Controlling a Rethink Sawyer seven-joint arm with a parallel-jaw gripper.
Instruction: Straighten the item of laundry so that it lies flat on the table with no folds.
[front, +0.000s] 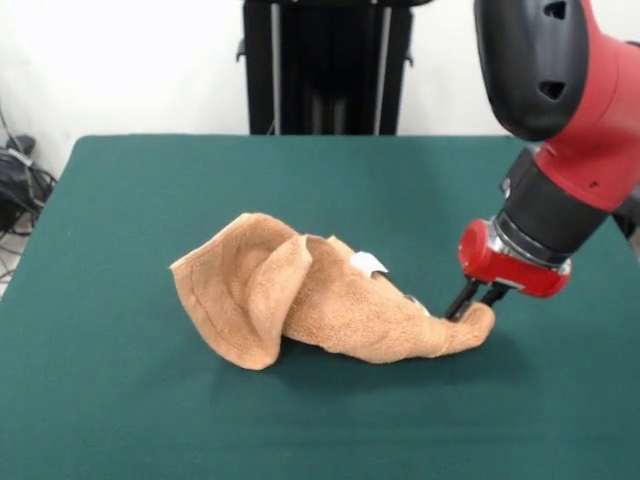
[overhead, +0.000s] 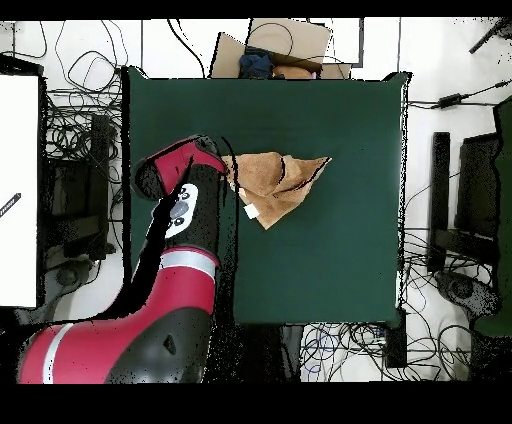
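The orange-tan towel (front: 320, 305) lies crumpled and folded on the dark green table (front: 150, 180), with a small white tag (front: 368, 264) on top. It is drawn out into a narrow tail toward the right in the front view. My gripper (front: 475, 304) is shut on the tip of that tail, low at the table. In the overhead view the towel (overhead: 280, 180) lies right of my arm's red end (overhead: 180, 170), which hides the gripper.
The robot pedestal (front: 325, 65) stands behind the table's far edge. Cables and boxes (overhead: 270, 55) lie on the floor round the table. A white board (overhead: 20, 190) stands at the left of the overhead view.
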